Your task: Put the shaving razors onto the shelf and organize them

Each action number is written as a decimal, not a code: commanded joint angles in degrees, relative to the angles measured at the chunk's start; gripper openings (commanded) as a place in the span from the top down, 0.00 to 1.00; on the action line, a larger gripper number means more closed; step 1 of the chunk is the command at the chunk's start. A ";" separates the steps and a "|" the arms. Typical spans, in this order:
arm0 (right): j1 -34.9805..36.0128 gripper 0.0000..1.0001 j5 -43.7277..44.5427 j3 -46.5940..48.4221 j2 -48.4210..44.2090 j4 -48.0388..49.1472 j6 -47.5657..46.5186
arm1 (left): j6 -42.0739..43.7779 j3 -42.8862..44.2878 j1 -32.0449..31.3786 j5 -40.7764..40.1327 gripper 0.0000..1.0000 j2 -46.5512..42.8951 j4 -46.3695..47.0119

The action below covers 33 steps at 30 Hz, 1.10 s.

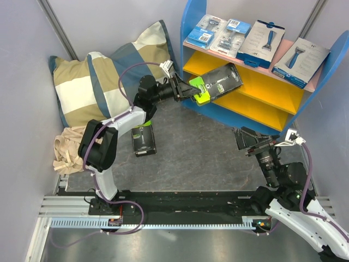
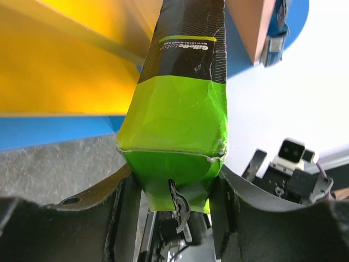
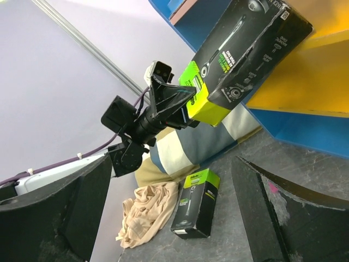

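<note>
My left gripper [image 1: 184,90] is shut on the lime-green end of a black-and-lime-green razor box [image 1: 217,82]. It holds the box tilted, with the black end resting over the upper yellow board of the shelf [image 1: 272,90]. The left wrist view shows the box [image 2: 180,109] clamped between both fingers [image 2: 124,213]. A second black-and-lime box [image 1: 143,140] lies flat on the table and also shows in the right wrist view [image 3: 196,203]. Two blister packs [image 1: 202,30] and two white boxes [image 1: 263,41] lie on the pink top board. My right gripper [image 1: 246,143] is open and empty, high in front of the shelf.
A striped pillow [image 1: 109,71] leans in the back left corner. A crumpled beige cloth [image 1: 68,150] lies at the left, beside the box on the table. Grey walls close in on both sides. A metal rail [image 1: 163,221] runs along the near edge.
</note>
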 commanded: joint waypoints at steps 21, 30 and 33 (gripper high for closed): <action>0.17 0.02 3.24 3.59 -4.42 -6.79 -1.34 | -7.87 18.53 0.22 -24.98 0.98 6.02 -6.97; 0.17 0.02 3.50 3.42 -4.42 -7.32 -1.16 | -11.48 22.12 -0.04 -32.02 0.98 7.16 -12.86; 0.17 0.02 3.33 3.51 -4.34 -7.41 -1.07 | -11.65 22.92 -0.48 -34.21 0.98 7.16 -14.09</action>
